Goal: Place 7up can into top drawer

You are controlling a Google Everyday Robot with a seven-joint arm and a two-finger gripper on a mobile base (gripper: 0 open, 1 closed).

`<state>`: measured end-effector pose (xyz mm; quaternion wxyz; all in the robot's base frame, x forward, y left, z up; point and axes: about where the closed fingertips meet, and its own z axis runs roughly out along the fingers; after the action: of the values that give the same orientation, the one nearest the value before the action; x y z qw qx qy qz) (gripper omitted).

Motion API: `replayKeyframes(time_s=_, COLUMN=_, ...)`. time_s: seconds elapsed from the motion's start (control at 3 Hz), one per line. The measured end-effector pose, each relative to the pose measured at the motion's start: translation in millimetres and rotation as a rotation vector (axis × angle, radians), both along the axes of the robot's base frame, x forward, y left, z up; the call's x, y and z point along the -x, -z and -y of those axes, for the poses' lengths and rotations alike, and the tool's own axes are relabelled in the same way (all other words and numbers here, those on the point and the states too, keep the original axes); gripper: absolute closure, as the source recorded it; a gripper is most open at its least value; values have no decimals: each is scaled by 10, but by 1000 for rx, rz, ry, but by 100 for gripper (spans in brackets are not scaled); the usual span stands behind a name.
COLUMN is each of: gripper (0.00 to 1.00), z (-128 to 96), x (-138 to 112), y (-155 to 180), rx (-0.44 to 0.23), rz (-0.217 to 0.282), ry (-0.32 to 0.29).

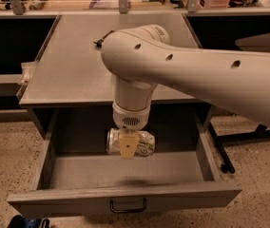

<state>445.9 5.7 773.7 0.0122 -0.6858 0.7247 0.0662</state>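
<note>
I have the gripper (128, 147) over the open drawer (182, 194), toward its front, with its fingers closed across the middle of the can (145, 144). The can lies on its side in the grasp. A shadow on the drawer floor suggests it hangs well above it. I judge this the lowering step. Next I need a short descent, then spread the fingers and rise straight up.

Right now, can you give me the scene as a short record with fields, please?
gripper: points straight down into the drawer, closed on the 7up can
7up can: lying sideways, held over the front of the drawer floor; not touching the floor
top drawer: pulled fully open, loop handle at front centre
table: grey top, directly above and behind the drawer
</note>
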Motion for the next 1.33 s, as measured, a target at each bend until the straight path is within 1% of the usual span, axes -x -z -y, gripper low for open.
replayKeyframes(time_s=0.33, gripper=100, z=103, x=-99, y=121, rx=62, rz=29, ry=2)
replayKeyframes(time_s=0.67, gripper=100, z=425, x=-276, y=505, rx=150, rz=70, ry=11)
replayKeyframes(time_s=1.0, gripper=100, z=723, x=-373, y=797, rx=183, rz=112, ry=28)
replayKeyframes(time_s=1.33, gripper=100, z=895, x=-356, y=1136, rx=119, rz=97, ry=33)
